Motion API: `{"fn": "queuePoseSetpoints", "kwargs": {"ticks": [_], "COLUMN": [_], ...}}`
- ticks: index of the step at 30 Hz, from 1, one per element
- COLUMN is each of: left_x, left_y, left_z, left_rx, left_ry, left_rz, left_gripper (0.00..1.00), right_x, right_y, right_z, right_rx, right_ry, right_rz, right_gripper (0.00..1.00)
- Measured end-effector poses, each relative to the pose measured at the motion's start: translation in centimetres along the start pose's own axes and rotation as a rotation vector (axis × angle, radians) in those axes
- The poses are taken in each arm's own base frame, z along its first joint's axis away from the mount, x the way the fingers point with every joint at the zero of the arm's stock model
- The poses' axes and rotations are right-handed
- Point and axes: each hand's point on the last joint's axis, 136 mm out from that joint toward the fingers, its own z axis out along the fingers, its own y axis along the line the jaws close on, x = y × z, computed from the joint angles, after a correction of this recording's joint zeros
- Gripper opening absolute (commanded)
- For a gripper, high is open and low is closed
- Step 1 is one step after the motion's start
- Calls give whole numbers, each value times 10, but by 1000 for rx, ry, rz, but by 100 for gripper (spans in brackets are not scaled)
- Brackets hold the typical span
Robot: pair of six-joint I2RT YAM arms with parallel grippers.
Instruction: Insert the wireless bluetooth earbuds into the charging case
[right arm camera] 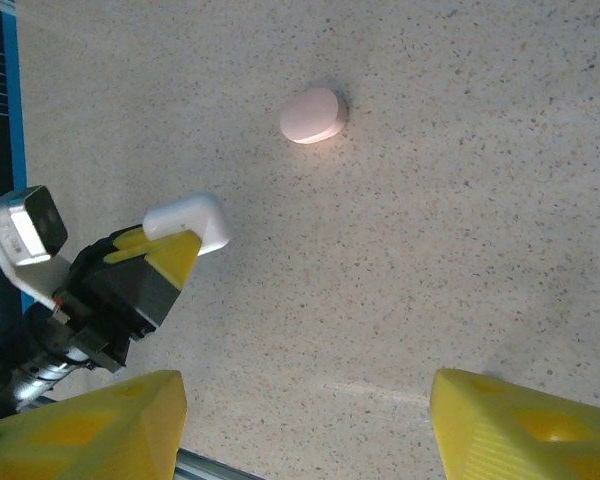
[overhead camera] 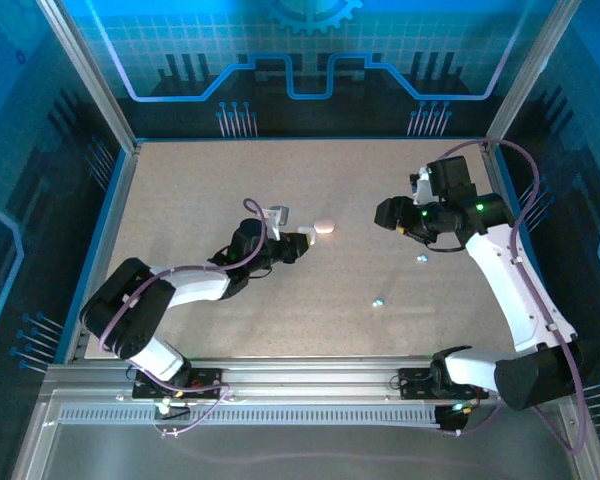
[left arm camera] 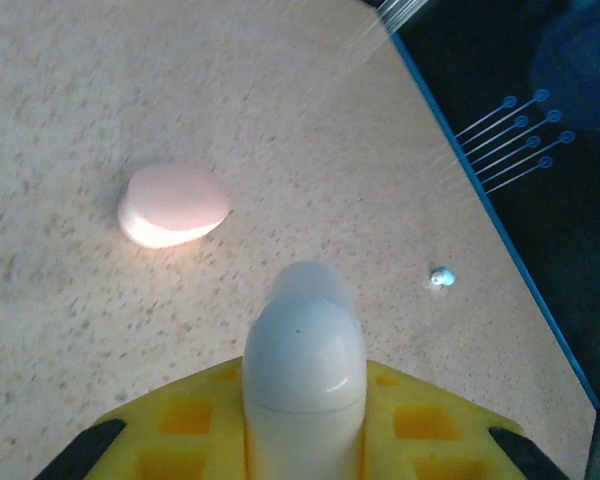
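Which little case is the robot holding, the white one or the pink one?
The white case, pinched in the left gripper's jaws. The pink case lies loose on the table, with nothing touching it.

The left arm (overhead camera: 180, 285) stretches low toward the middle. The left gripper (overhead camera: 296, 243) squeezes tight on a white case (left arm camera: 305, 370). The right arm (overhead camera: 510, 280) bends inward. The right gripper (overhead camera: 388, 214) holds its fingers wide apart.

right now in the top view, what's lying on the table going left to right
white case held in the left gripper → pink case → first small earbud → second small earbud
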Motion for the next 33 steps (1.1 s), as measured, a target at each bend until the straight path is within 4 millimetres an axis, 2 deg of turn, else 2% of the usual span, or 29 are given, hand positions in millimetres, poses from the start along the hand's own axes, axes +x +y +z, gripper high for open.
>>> {"fn": "queuePoseSetpoints", "kwargs": {"ticks": [7, 18, 24, 28, 33], "left_x": [22, 44, 39, 33, 30], "left_y": [25, 50, 55, 62, 70], "left_z": [6, 31, 47, 55, 51], "left_rx": [-87, -134, -152, -170, -235], "left_ry": [116, 246, 273, 283, 303], "left_rz": [-130, -250, -269, -283, -268], "left_gripper": [23, 26, 29, 42, 58], "right_x": [8, 7, 10, 11, 11], "right_y": [-17, -16, -16, -16, -16], "right_z": [11, 11, 18, 21, 22], "right_rx": [14, -11, -22, -27, -29], "right_ry": [34, 38, 71, 86, 90], "right_rz": [48, 70, 95, 100, 101], "right_gripper": [67, 67, 67, 68, 68]}}
